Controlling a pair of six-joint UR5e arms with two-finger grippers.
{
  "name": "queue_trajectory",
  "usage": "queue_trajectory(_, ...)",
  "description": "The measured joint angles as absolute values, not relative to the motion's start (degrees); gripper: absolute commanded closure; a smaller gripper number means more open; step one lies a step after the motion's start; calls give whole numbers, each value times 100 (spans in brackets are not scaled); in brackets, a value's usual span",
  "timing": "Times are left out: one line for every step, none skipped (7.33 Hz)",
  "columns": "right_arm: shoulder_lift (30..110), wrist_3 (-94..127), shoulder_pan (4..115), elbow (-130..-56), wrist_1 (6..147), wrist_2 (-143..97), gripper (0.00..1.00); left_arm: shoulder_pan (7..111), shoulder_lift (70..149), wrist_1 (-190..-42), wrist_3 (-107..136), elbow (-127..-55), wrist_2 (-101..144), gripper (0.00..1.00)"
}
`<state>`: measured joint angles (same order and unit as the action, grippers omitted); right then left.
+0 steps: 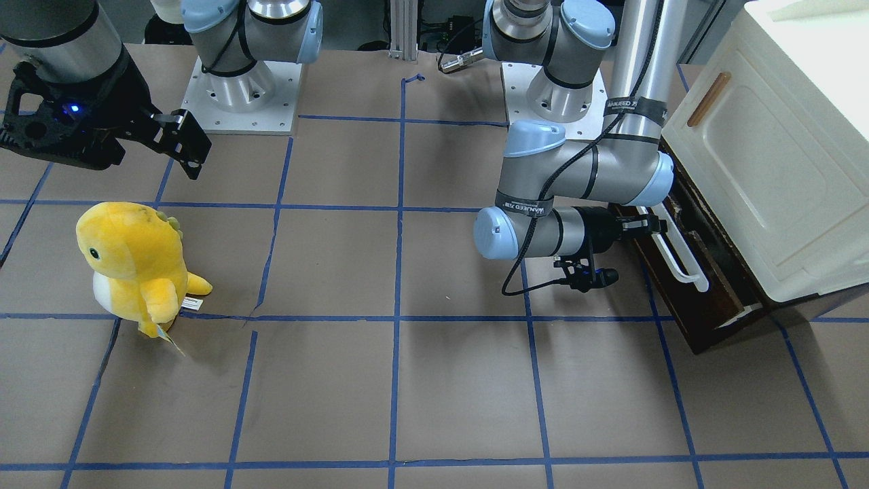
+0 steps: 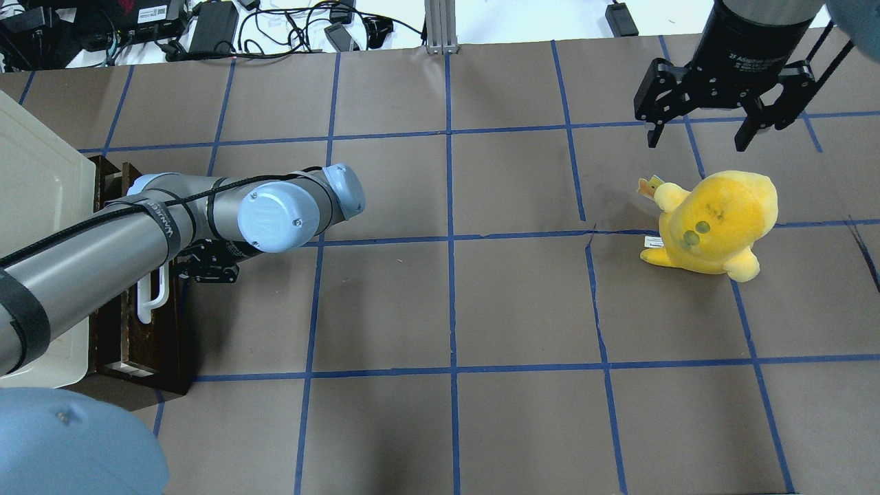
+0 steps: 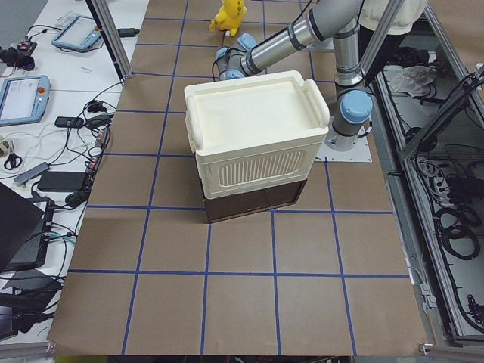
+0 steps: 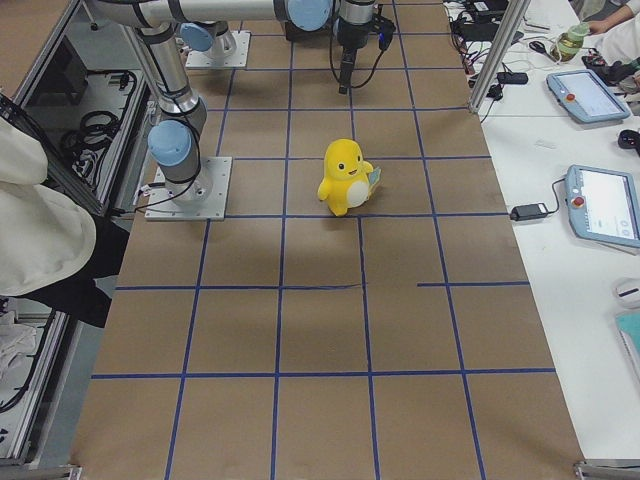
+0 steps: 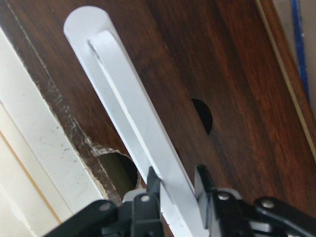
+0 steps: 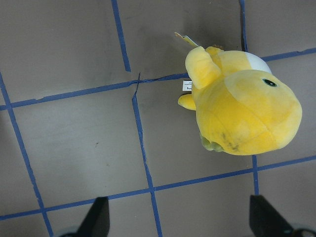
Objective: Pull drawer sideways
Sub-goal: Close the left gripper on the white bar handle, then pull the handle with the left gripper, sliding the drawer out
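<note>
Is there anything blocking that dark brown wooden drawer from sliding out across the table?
Nothing visible does. The left hand grips the white bar handle of the dark brown wooden drawer, and the brown table before it looks bare. The yellow plush toy stands far off, by the right hand.

Even bright overhead light, soft shadows beside the plush toy (image 1: pixel 136 265) (short ones), white handle (image 5: pixel 138 123) soft and washed-out up close.
</note>
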<state>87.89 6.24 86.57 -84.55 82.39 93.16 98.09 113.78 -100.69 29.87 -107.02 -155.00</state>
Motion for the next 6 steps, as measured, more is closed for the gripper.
queue_trajectory(8789,624,8657,-8455,8242,9316,0,9879,11380,-10071,2988,-10699,-15503,84)
queue_trajectory(8789,624,8657,-8455,8243,9316,0,9935,11381,-10070,2988,-10695,-15502,84)
queue_trajectory(8789,624,8657,-8455,8244,9316,0,9995,11382,-10066,2986,-10691,-15499,84)
queue_trajectory(8789,624,8657,-8455,8243,9316,0,10067,11382,-10060,2983,-10686,-15494,84)
queue_trajectory(8789,624,8657,-8455,8241,9316,0,10130,11382,-10054,2981,-10682,-15488,84)
queue_trajectory(8789,624,8657,-8455,8240,9316,0,10188,11382,-10043,2980,-10681,-15484,85)
